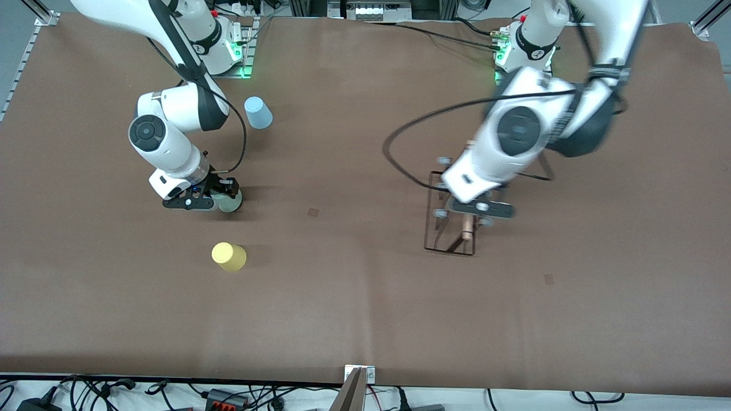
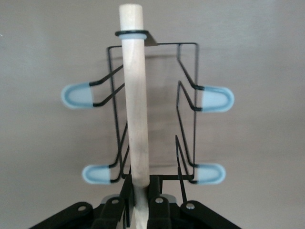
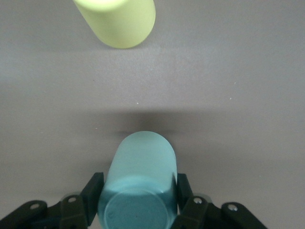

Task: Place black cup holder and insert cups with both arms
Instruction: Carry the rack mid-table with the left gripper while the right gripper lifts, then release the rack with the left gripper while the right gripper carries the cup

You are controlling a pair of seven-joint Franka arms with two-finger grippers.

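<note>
Nearest the front camera, a yellow cup (image 1: 229, 256) upside down on the brown table (image 1: 365, 308), toward the right arm's end. Farther back, the right gripper (image 1: 220, 198) raised a little above the table, fingers (image 3: 185, 191) pinching the pale green cup (image 3: 138, 186). At about the same depth, toward the left arm's end, the black cup holder (image 1: 451, 220) hanging upright, wire base above the table, grey-blue peg caps (image 2: 77, 95) sticking out sideways. Left gripper (image 1: 478, 209) over it, fingers (image 2: 157, 202) clamped on the wooden rod handle (image 2: 135, 102). Farthest back, the pale blue cup (image 1: 258, 112), upside down near the right arm's base.
</note>
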